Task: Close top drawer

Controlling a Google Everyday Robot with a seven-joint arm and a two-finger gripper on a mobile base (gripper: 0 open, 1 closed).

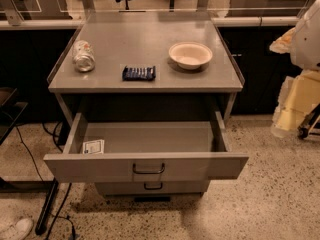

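The top drawer stands pulled out at lower centre. It is rigid grey metal and probably rolls easily, so a flat push beside its handle should suit. The gripper hangs at the right edge, and it cannot be told whether it is open or closed.

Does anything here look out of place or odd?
The top drawer stands pulled far out, with one small white card inside at its front left. On the cabinet top, the can seems to lie on its side. Nothing looks spilled. The gripper hangs at the right edge, away from the drawer.
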